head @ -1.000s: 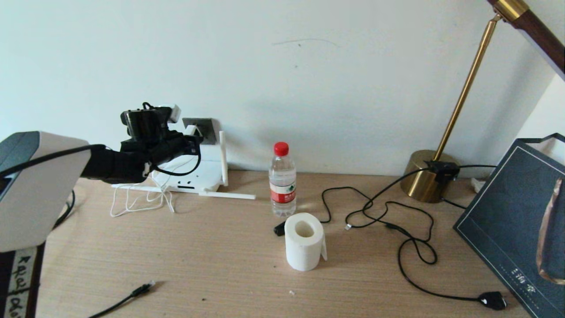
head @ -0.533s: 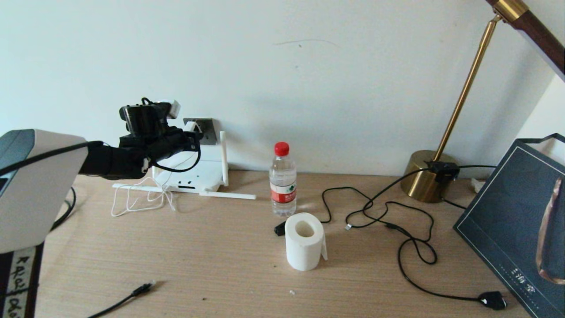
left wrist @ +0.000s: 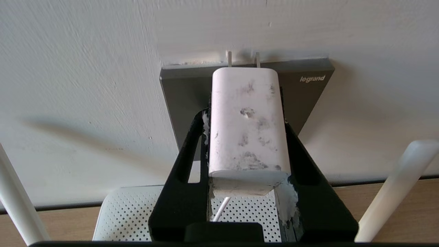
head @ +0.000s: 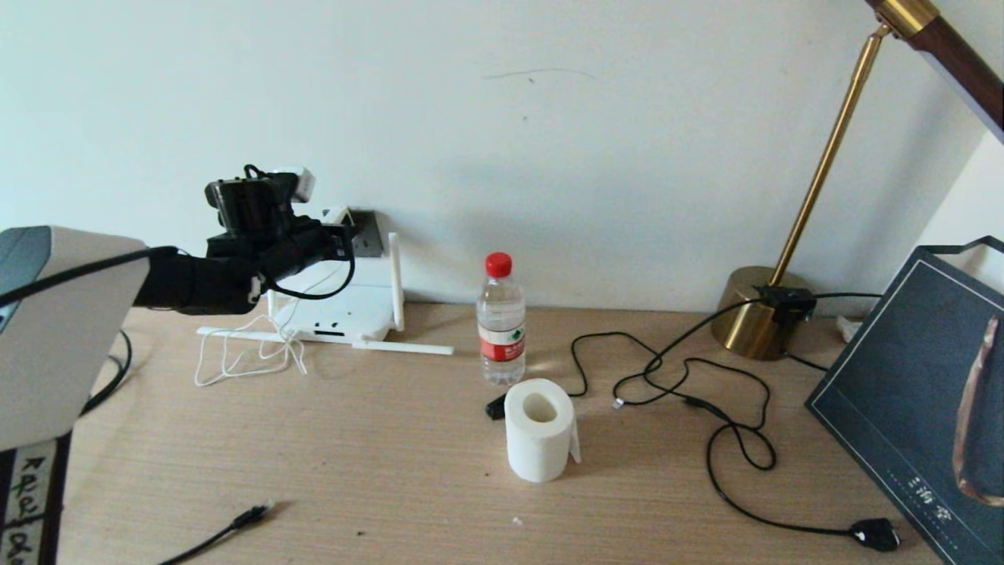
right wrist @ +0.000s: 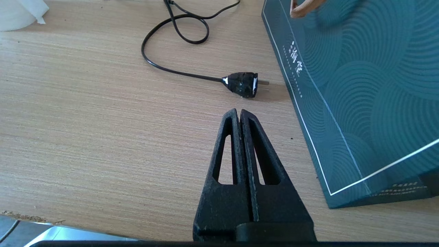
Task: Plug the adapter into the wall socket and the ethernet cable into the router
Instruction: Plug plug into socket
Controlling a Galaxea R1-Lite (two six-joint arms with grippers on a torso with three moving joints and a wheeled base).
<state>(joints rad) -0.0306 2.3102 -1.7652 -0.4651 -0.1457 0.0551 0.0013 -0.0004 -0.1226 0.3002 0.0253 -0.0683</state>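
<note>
The left gripper (left wrist: 245, 130) is gripping the adapter (left wrist: 246, 120) between its fingers, holding its prongs just before the wall socket (left wrist: 308, 89) above the router (head: 357, 302), while the right gripper (right wrist: 240, 115) is hanging over the table (right wrist: 85, 120) with fingers pressed together.

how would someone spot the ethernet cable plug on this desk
On the light wooden desk, look at the near edge on the robot's left, well in front of the flat white router. The thin black ethernet cable ends there in a clear-tipped plug, lying alone.
</note>
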